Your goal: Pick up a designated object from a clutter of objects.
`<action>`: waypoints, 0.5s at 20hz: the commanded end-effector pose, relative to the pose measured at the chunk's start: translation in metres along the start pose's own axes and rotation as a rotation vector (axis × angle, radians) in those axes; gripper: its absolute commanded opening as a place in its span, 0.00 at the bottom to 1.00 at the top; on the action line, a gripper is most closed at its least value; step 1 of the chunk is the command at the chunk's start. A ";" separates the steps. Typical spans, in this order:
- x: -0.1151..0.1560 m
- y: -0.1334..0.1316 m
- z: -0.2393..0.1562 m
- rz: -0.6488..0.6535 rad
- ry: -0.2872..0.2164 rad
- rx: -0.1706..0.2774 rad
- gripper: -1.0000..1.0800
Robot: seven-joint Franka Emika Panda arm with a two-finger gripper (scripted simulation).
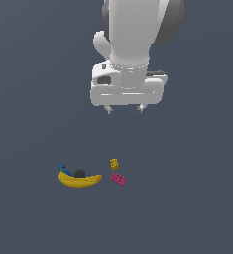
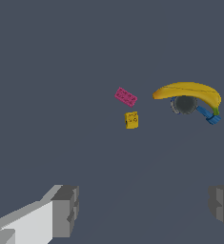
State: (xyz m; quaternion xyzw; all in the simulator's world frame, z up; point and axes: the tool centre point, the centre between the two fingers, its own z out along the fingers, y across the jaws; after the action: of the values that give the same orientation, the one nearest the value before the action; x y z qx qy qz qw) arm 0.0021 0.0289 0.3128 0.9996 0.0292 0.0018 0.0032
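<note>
High above the banana (image 1: 80,180), the fingers (image 1: 108,109) hang spread wide, holding nothing.

A plain dark grey table (image 1: 29,99) is carrying everything. A banana (image 1: 79,179), pink brick (image 1: 118,178) and yellow block (image 1: 114,163) are lying on it. A blue piece (image 1: 62,168) and a dark round object (image 1: 80,172) are sitting against the banana.

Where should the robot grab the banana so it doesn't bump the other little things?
Probably at the middle of the banana, coming straight down with the open gripper closing across its narrow width. It lies flat, but the dark round object sits in its inner curve and the blue piece at one end, so stay clear of them.
</note>
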 end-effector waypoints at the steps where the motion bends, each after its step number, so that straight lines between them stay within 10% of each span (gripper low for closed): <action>1: 0.000 0.000 0.000 0.000 0.000 0.000 0.96; 10: 0.002 -0.009 0.002 -0.030 -0.010 0.022 0.96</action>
State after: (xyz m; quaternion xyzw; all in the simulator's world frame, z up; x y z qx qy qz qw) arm 0.0035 0.0366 0.3112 0.9991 0.0417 -0.0026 -0.0056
